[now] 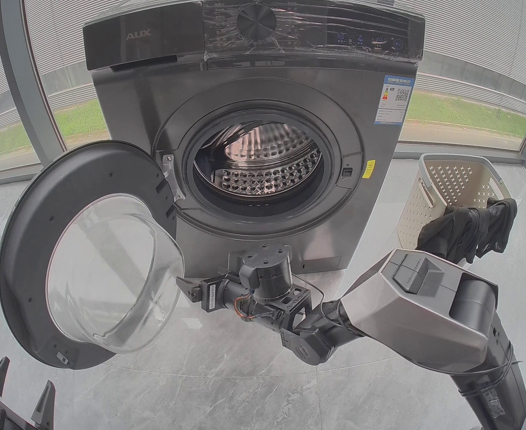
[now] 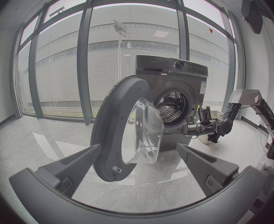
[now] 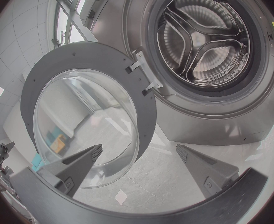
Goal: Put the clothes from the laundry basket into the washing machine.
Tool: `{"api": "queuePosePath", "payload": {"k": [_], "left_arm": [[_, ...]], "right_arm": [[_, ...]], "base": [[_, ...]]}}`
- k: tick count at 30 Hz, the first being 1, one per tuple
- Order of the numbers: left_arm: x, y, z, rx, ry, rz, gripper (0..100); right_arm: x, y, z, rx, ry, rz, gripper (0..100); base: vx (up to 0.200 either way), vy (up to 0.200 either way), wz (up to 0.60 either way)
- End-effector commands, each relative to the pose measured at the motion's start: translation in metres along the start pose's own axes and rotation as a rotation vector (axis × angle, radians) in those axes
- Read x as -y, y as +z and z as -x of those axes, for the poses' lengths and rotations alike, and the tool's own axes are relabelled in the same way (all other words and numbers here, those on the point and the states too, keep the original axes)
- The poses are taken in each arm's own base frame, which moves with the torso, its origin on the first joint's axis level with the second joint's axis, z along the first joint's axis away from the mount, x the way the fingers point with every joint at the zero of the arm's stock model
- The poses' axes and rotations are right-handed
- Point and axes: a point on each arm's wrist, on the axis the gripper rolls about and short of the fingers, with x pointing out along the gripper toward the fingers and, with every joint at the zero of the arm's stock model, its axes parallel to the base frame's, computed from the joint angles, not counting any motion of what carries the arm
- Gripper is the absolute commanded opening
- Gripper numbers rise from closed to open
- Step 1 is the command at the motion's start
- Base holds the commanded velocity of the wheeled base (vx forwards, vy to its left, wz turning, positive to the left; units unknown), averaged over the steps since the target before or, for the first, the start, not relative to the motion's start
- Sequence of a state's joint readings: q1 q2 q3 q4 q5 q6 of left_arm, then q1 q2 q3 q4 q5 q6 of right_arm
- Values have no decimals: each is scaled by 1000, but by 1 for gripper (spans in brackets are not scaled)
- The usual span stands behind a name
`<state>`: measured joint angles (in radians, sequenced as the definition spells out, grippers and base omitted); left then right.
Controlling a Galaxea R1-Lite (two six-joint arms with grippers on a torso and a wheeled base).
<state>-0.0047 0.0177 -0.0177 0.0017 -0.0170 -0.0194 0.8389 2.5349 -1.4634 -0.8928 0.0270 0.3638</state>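
Door swung open at drum's 9 o'clock; right gripper held spread at 6; laundry basket, draped with black garment, at 3; left gripper spread.

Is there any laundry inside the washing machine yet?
Empty, as far as shows: the drum is bare shiny metal, and dark clothes hang over the basket rim.

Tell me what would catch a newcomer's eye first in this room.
The grey washing machine in the middle, its round door swung open to the left and its shiny drum empty. To its right stands a pale laundry basket with dark clothes draped over its rim, while the right gripper hovers open, low before the machine.
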Motion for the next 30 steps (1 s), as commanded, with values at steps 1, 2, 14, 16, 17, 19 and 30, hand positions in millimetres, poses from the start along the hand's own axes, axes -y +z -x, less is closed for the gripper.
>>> {"api": "queuePosePath", "payload": {"k": [1, 2, 14, 16, 17, 19, 30], "left_arm": [[0, -5, 0, 2, 0, 1, 100], [0, -5, 0, 2, 0, 1, 100], [0, -5, 0, 2, 0, -1, 100], [0, -5, 0, 2, 0, -1, 100], [0, -5, 0, 2, 0, -1, 100], [0, -5, 0, 2, 0, -1, 100], [0, -5, 0, 2, 0, -3, 100]], "right_arm": [[0, -4, -6, 14, -20, -2, 100], [1, -3, -6, 16, -28, -2, 100], [57, 83, 135, 73, -295, 123, 100], [67, 92, 164, 119, -335, 143, 100], [71, 96, 180, 145, -354, 149, 100], [80, 102, 217, 178, -413, 154, 100], [80, 104, 366, 291, -660, 259, 100]], "base": [[0, 0, 0], [0, 0, 0], [0, 0, 0], [0, 0, 0], [0, 0, 0], [0, 0, 0], [0, 0, 0]]}}
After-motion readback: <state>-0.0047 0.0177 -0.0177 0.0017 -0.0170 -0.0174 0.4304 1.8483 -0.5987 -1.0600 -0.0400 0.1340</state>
